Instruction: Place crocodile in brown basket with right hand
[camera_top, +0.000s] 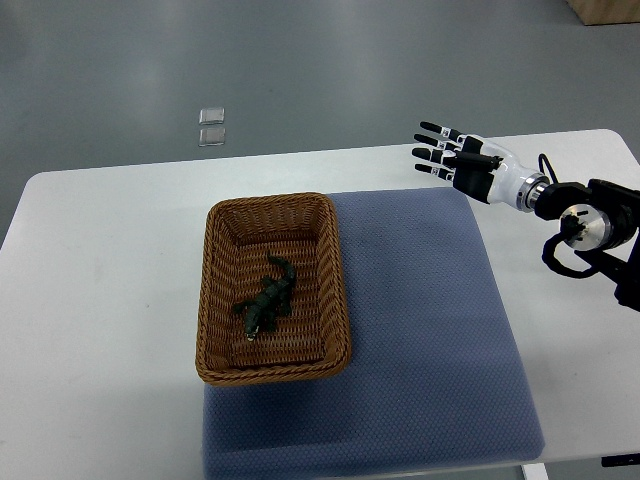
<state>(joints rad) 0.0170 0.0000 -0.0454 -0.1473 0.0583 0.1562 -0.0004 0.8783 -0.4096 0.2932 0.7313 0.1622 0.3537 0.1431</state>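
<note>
Lying on grey floor beyond table (100, 300): two small clear squares (211, 127), one just behind other. Tan box corner (605, 10) at top right. Blue mat (420, 330) covers table's middle and right. Right hand (470, 163) hovers above mat's far right corner, fingers spread, holding nothing, well apart from basket. Brown basket (335, 290) sits at mat's left edge, partly on bare table. Crocodile (266, 298), dark green, lies diagonally on basket floor.
</note>
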